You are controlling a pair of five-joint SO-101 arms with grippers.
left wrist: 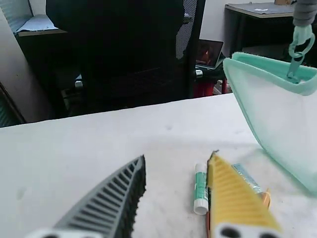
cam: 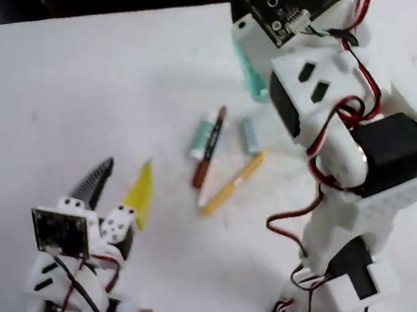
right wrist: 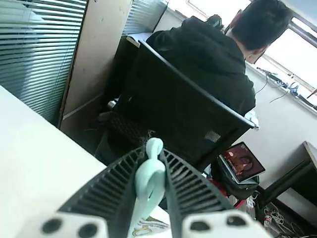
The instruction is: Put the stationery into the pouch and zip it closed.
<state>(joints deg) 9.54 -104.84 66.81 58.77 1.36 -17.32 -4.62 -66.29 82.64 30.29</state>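
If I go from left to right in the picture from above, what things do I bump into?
Left arm's black finger → its yellow finger → white-and-green glue stick → mint pouch. The brown pen and yellow pen overlap the others, so I leave them out.

Mint pouch (left wrist: 277,109) hangs tilted beside scattered stationery (cam: 209,147).

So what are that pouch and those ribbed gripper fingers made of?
Pouch: looks like frosted, semi-clear soft plastic or fine mesh with mint fabric trim; it hangs limp. Its pull: smooth mint plastic, probably. Left gripper fingers: matte hard plastic, one dark, one yellow, with fine ridges, likely 3D-printed.
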